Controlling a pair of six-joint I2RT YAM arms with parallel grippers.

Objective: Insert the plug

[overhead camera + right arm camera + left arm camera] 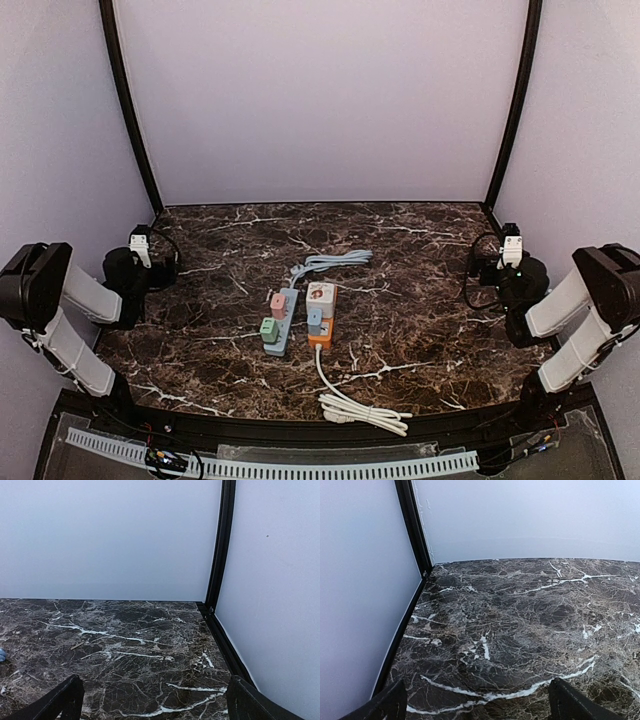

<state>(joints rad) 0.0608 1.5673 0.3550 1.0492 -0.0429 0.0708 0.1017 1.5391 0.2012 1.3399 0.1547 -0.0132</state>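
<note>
Left end effector (480, 705), right end effector (155, 702) wide, empty; pink plug (279, 301), green plug (268, 328) in blue strip (276, 346)

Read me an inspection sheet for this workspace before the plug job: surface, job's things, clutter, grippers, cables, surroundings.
Surface: dark marble-pattern table with white veins.
Job's things: blue power strip and white-and-orange power strip lie side by side mid-table. A pink plug and a green plug sit on the blue one, and a blue plug on the other.
Clutter: nothing seen.
Grippers: left gripper and right gripper open, empty, out at the table's sides.
Cables: grey cable bundled behind the strips; white cable coiled near the front edge.
Surroundings: plain pale walls, black corner posts.
</note>
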